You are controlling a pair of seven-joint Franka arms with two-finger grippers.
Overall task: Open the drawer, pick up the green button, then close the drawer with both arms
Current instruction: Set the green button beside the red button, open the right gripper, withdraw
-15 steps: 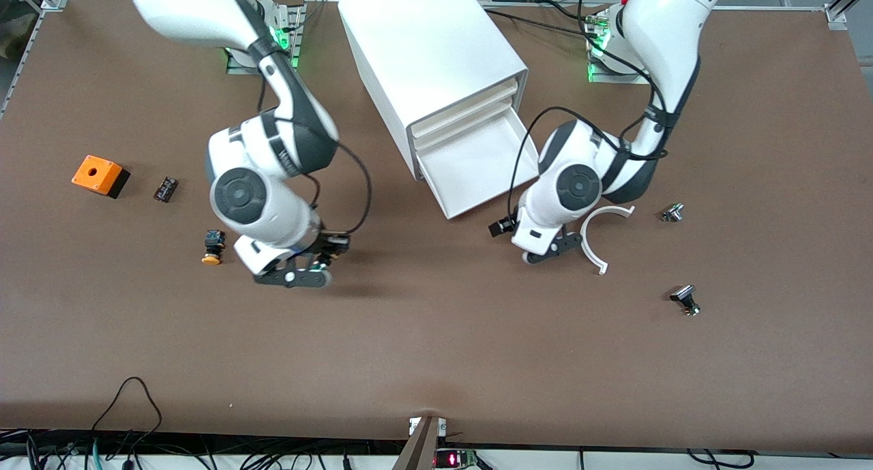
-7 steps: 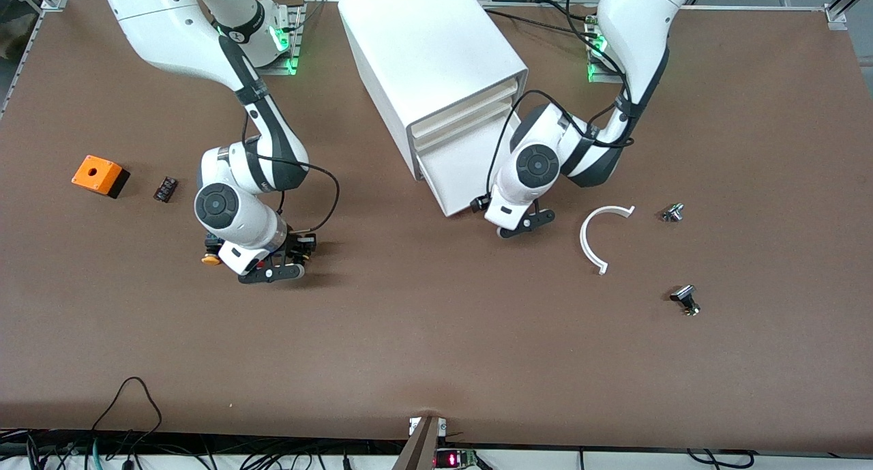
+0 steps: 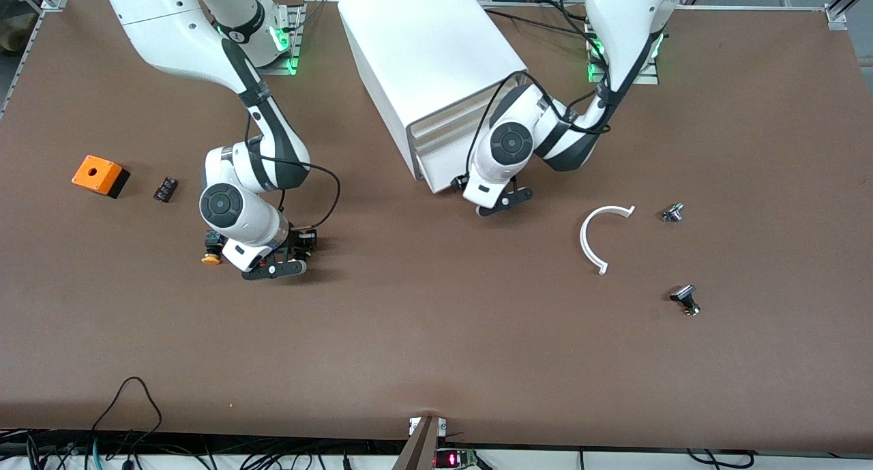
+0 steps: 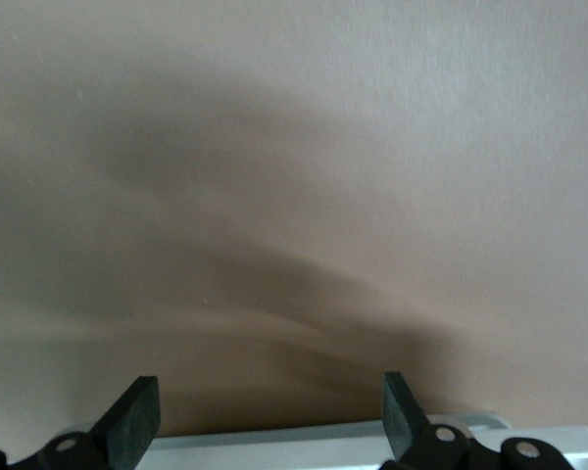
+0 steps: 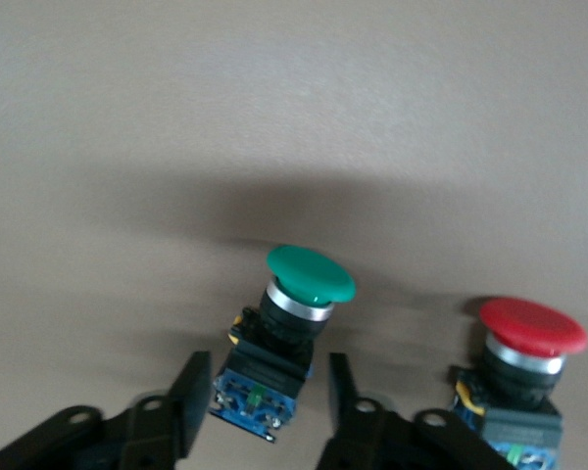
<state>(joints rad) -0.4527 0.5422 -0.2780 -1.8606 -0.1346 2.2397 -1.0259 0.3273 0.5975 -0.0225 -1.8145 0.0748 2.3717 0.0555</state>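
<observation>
The green-capped button point(image 5: 310, 272) lies on the brown table between the fingers of my right gripper point(image 5: 269, 370), which is open with a gap on each side of the black and blue body. In the front view the right gripper point(image 3: 274, 269) is low over the table and hides the button. My left gripper point(image 3: 503, 200) is open against the cream front of the lowest drawer point(image 3: 436, 173), which still sticks out partway from the white cabinet point(image 3: 430, 54). The left wrist view shows its spread fingers point(image 4: 137, 416) and the drawer's white edge point(image 4: 274, 446).
A red-capped button point(image 5: 531, 328) lies right beside the green one. A yellow-capped button point(image 3: 211, 248) lies by the right gripper. An orange box point(image 3: 100, 174) and a small black part point(image 3: 165, 188) lie toward the right arm's end. A white curved piece point(image 3: 600, 235) and two small metal parts point(image 3: 673, 213) point(image 3: 685, 298) lie toward the left arm's end.
My left gripper has moved toward the cabinet, and the drawer has slid partway in. My right gripper has shifted toward the yellow-capped button and come down low over the table.
</observation>
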